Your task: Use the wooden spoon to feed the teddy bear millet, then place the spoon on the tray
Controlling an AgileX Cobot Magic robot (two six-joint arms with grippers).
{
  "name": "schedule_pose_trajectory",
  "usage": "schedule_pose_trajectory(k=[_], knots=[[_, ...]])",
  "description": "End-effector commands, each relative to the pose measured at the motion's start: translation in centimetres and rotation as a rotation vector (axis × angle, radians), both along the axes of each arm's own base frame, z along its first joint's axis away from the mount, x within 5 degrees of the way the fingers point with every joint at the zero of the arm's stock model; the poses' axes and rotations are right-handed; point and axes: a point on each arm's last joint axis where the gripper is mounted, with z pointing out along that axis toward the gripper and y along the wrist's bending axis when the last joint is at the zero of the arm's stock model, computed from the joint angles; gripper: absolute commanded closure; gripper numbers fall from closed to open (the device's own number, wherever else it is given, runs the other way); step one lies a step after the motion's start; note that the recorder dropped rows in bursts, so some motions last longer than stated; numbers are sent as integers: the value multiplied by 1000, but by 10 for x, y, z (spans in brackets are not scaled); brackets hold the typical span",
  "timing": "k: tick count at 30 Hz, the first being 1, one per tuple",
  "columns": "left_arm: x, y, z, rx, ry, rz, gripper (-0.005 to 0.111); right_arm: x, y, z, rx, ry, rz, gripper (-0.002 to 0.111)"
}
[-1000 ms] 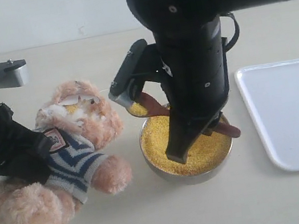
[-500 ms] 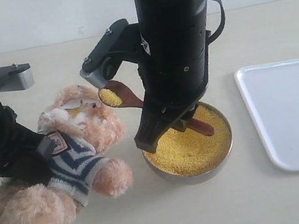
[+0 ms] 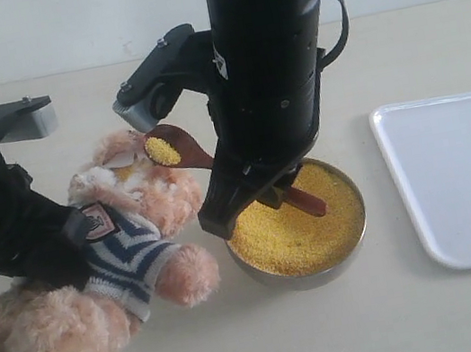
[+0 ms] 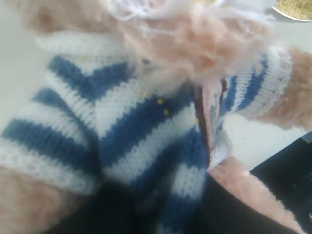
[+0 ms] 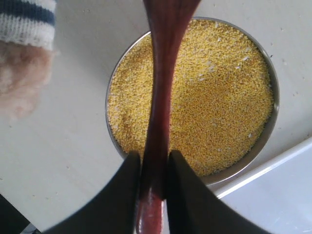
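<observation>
Right between the right gripper's [image 5: 153, 161] black fingers [image 5: 127, 195]: pinching the thin handle of the wooden spoon [image 5: 158, 92], squeezed tight from both sides. Gripping near the back end, so the long stick points straight out and away from the fingertips.

Just under the fingers: hanging over the round metal bowl [image 5: 274, 112] full of yellow millet [image 5: 219, 97], well above the grains.

Farther out from the fingers, at the round end of the spoon: carrying a little heap of millet. Just past that round end: the fluffy face of the teddy bear [image 3: 130, 249]. Very close, but cannot tell if touching or a tiny bit apart. Probably needs only a small push along the stick's own line, plus maybe a little tip, to reach the mouth.

Lower down on the bear: left gripper [image 4: 146, 219] tucked into the striped shirt. Fingers mostly hidden by fur and wool, but seems to be squeezing the bear's tummy to prop it up.

Farthest off, on the side of the right fingers away from the bear and past the bowl: the white tray [image 3: 465, 181]. Closer to the right gripper than to the left one, so likely an easy swing over there later.
</observation>
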Motion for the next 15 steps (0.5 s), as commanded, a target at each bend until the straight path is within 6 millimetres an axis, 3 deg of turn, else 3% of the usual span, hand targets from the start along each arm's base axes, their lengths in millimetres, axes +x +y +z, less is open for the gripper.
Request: schedule_pose_trajectory(k=[1,15], knots=[[0,-3,2,-30,2,-14,103,0,-2,5,18,0,-2,109],[-3,-6,3,-73,24,-49,103,-1,-1,5,25,9,-3,109]])
